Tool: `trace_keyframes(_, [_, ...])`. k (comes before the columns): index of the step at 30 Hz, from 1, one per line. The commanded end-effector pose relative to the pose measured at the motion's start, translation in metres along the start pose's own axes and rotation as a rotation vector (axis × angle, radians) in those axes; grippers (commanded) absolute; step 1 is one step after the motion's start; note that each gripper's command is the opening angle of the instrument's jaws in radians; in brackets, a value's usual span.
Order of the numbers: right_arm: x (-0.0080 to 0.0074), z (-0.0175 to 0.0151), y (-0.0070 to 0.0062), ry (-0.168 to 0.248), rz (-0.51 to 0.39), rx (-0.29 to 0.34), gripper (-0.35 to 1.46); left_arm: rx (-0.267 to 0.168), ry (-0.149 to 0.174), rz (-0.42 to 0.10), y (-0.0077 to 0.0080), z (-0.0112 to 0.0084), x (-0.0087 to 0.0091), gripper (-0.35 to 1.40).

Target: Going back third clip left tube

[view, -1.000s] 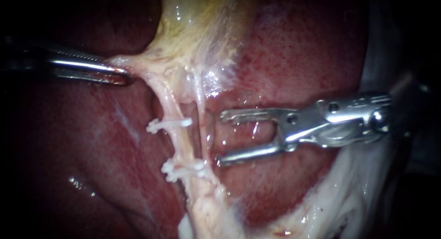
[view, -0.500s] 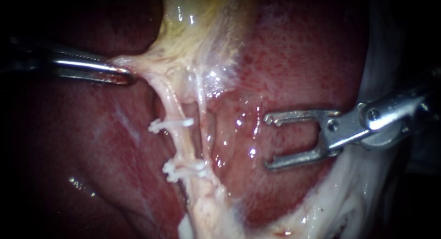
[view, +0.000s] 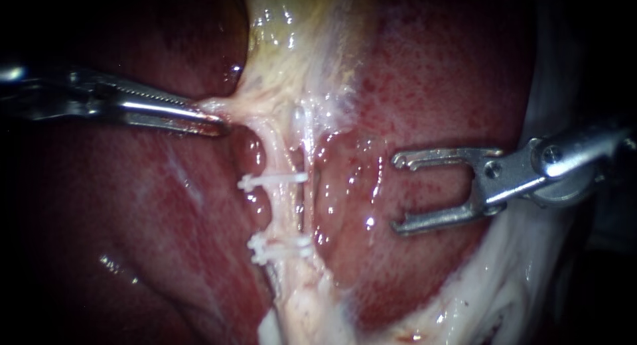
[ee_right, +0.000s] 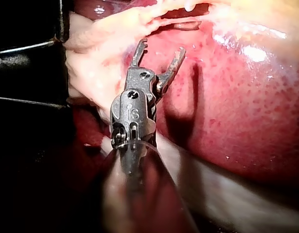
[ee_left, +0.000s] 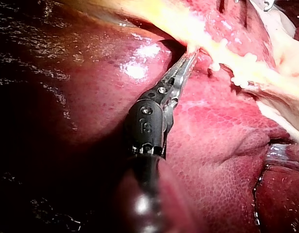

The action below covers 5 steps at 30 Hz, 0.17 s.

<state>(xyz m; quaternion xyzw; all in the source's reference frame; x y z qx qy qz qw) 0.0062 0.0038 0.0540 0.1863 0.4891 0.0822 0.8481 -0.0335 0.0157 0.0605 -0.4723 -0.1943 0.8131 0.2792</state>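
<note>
Right claw gaping over liver, clips on tube

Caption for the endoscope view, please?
Left instrument holds tissue; right instrument, jaws open and empty, sits apart from the clipped tube.

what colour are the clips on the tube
White. The small upper clip and lower clip cross the pale tube; clearest in the endoscope view.

— What sort of place is it?
— A surgical bench. Wet red liver fills every view, with the pale gallbladder lying on it.
— Anything besides tissue?
— The left instrument and the right instrument, both slender steel, and white clips across a tube.
</note>
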Motion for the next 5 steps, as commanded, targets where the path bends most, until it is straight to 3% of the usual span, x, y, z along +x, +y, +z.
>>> trace_keyframes(1, [0.0000,0.0000,0.0000,0.000,0.000,0.000,0.50,-0.001,0.000,-0.002,0.0001,-0.0002,0.0001,-0.35])
trace_keyframes(5, [0.0002,0.0002,0.0000,0.000,0.001,-0.001,0.50,-0.005,-0.001,-0.002,0.0000,-0.0006,0.0003,-0.35])
